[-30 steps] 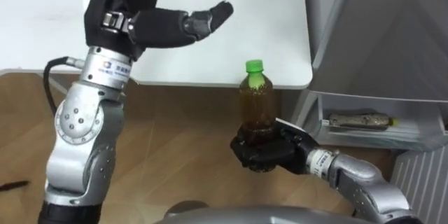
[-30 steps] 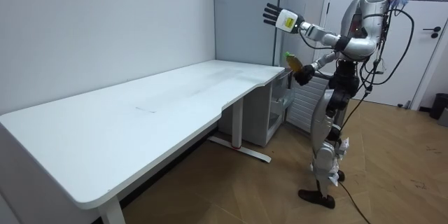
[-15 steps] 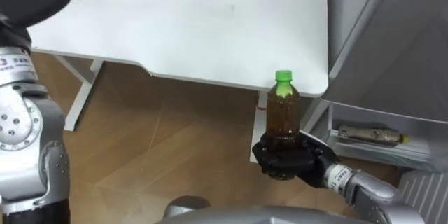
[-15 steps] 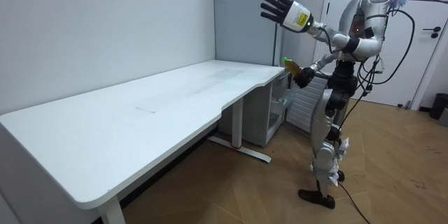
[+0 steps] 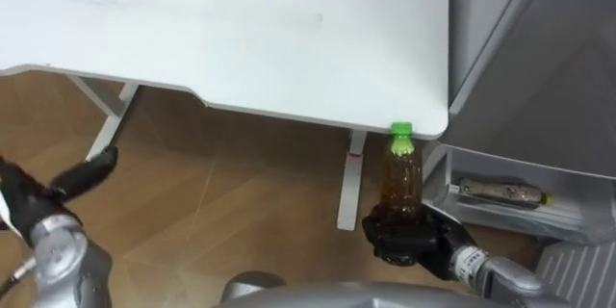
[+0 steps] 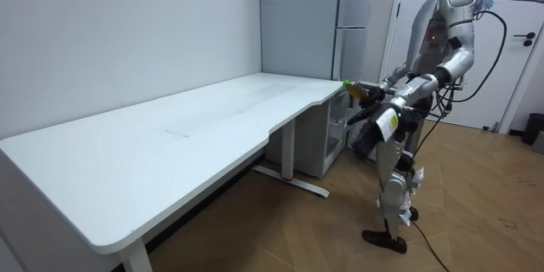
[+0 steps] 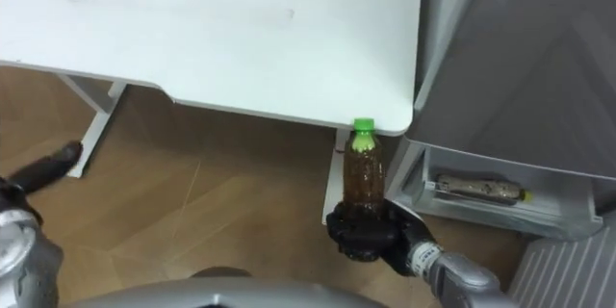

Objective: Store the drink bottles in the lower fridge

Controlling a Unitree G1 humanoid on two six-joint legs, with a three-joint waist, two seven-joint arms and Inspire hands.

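Note:
A brown tea bottle with a green cap is tilted well forward in my right hand, whose dark fingers are curled round its base. It hangs just off the white table's right corner, left of the open lower fridge compartment. Another bottle lies on its side on a shelf in that compartment. My left hand is low at the lower left over the floor, fingers straight and holding nothing. In the room view I stand at the table's end by the fridge, with the bottle held out in front.
The white table spans the upper part of the view, its leg standing just left of the bottle. The grey fridge body rises at the right. Wooden floor lies below the table.
My left arm has dropped from high over the table down to the lower left. The right hand has carried the bottle rightward, closer to the fridge compartment. The head view has shifted.

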